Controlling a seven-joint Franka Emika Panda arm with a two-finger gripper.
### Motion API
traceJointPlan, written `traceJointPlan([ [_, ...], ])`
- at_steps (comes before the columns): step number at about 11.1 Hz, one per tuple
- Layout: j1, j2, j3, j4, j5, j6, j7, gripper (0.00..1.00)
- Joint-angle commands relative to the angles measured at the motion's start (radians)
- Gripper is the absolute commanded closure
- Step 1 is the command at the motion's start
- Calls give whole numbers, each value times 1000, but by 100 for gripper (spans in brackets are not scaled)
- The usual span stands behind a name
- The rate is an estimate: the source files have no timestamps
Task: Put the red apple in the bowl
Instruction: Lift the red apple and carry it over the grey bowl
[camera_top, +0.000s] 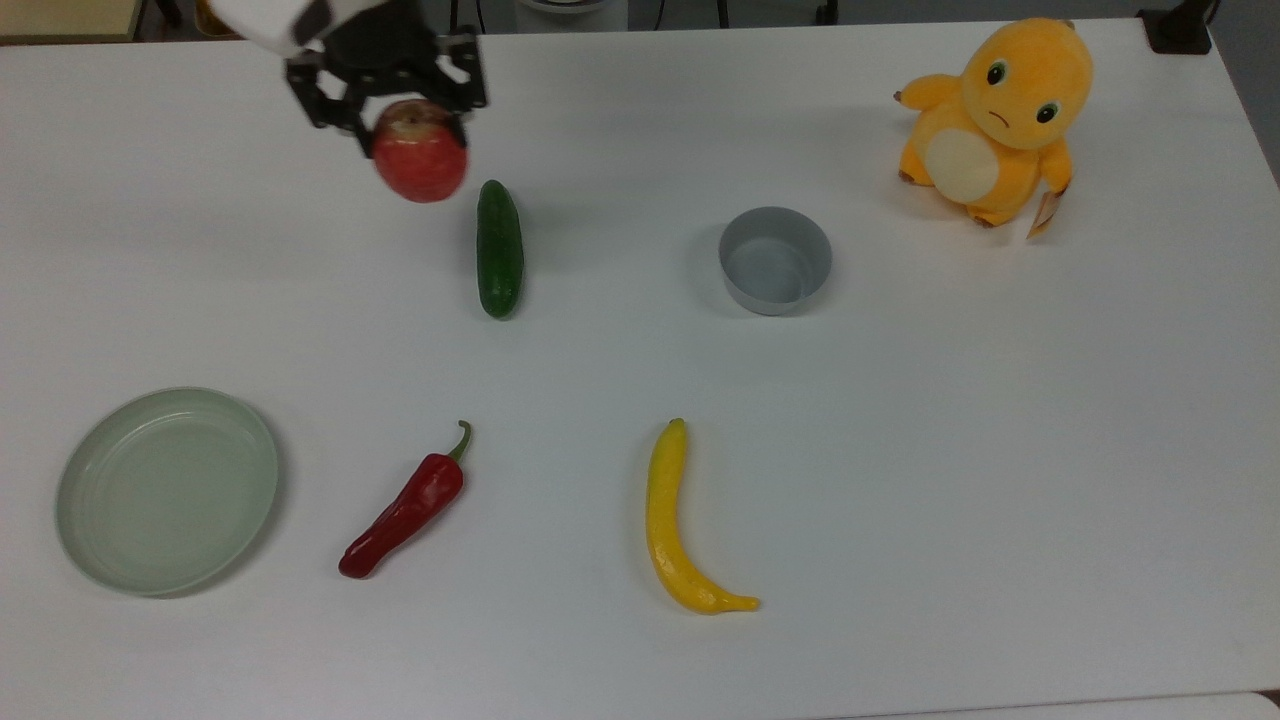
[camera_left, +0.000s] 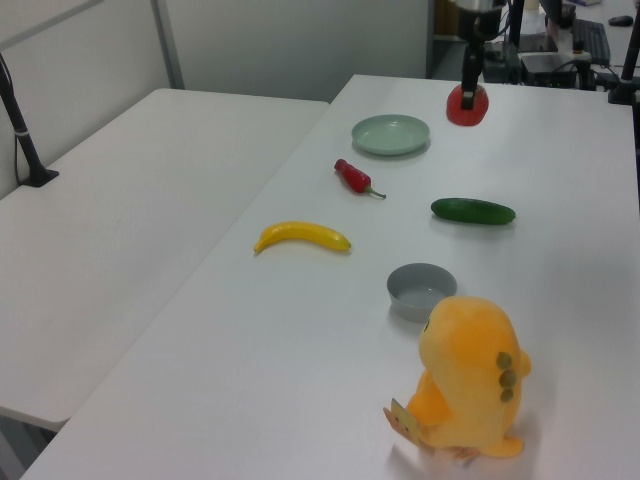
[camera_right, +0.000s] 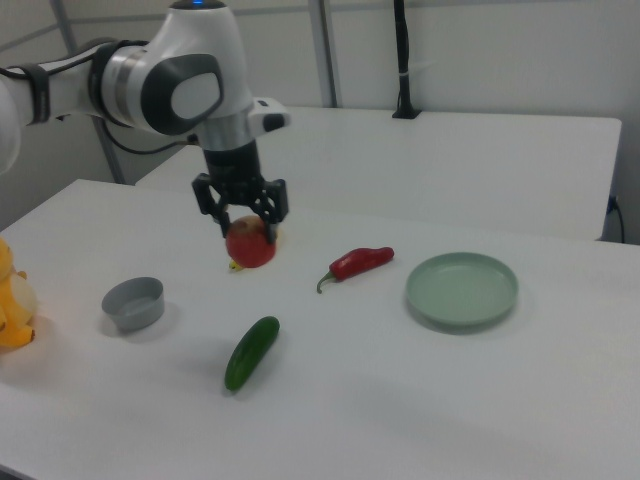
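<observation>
The gripper (camera_top: 398, 100) holds the red apple (camera_top: 420, 160) between its fingers, above the table, stem dimple up. In the top view, the apple is left of the cucumber (camera_top: 499, 248); the bowl (camera_top: 775, 260) is right of it.

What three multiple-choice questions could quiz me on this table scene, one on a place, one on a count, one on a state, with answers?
1. In the top view, what lies just right of the apple?
A. the banana
B. the cucumber
C. the plush toy

2. How many red things are there?
A. one
B. two
C. three

3. What is the state of the apple?
A. resting in the bowl
B. lying on the dish
C. held above the table in the hand

Answers:
1. B: in the top view the cucumber lies just right of the apple.
2. B: only the apple and the chili are red.
3. C: the hand grips the apple, and in the right view it hangs above the table; the bowl and the dish are empty.
</observation>
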Motion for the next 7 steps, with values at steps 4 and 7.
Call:
traceJointPlan([
  [4, 62, 54, 221, -7, 9, 12, 194, 75],
  [7, 102, 102, 275, -11, 12, 88, 307, 75],
])
